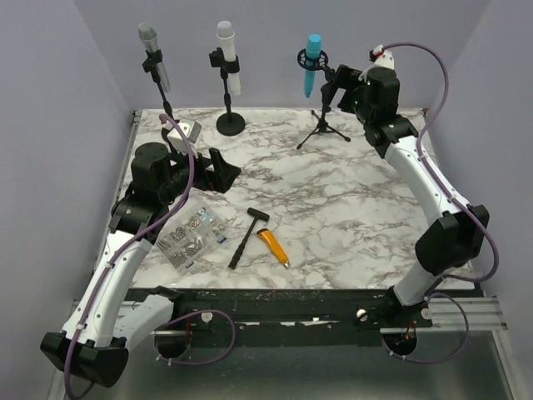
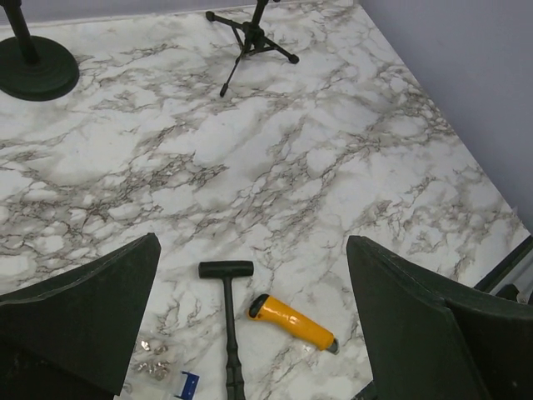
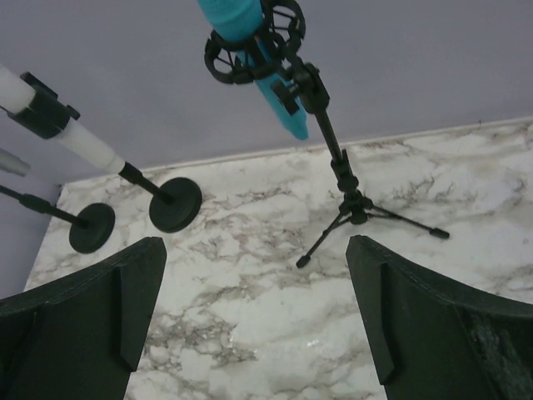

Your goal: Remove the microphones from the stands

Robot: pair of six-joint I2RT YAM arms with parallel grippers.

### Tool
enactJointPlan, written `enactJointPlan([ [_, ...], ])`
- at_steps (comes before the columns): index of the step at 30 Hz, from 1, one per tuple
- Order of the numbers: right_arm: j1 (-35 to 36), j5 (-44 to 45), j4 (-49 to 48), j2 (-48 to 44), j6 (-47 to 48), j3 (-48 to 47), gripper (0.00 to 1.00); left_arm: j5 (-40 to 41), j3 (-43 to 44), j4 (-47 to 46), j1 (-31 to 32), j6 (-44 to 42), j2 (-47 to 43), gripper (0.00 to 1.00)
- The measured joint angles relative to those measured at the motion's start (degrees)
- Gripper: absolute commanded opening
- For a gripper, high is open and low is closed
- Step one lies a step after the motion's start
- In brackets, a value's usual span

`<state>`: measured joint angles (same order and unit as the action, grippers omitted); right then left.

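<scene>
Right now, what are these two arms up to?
The right gripper, open, is up beside the blue microphone, which sits in its tripod stand at the back; nothing is grasped yet. The left gripper, also open, hovers over the table near a hammer and an orange-handled tool, holding nothing.

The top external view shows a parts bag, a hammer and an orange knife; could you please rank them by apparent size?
1. The parts bag: largest by area.
2. The hammer: nearly as long, but thin.
3. The orange knife: smallest.
All lie close together, so nearness hardly matters.
</scene>
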<state>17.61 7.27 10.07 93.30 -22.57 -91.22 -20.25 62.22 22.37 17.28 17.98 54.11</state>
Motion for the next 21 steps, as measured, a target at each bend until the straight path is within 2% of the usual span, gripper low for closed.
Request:
enactJointPlan([
  [8,0.0,-0.1,-3.6,14.6,5.5,-18.3,0.95,0.1,-0.3,-1.7,0.2,0.0,-0.4,0.99],
  [21,0.0,-0.1,-8.2,33.9,13.1,-39.3,0.93,0.1,-2.8,-4.1,0.7,-0.9,2.0,0.99],
])
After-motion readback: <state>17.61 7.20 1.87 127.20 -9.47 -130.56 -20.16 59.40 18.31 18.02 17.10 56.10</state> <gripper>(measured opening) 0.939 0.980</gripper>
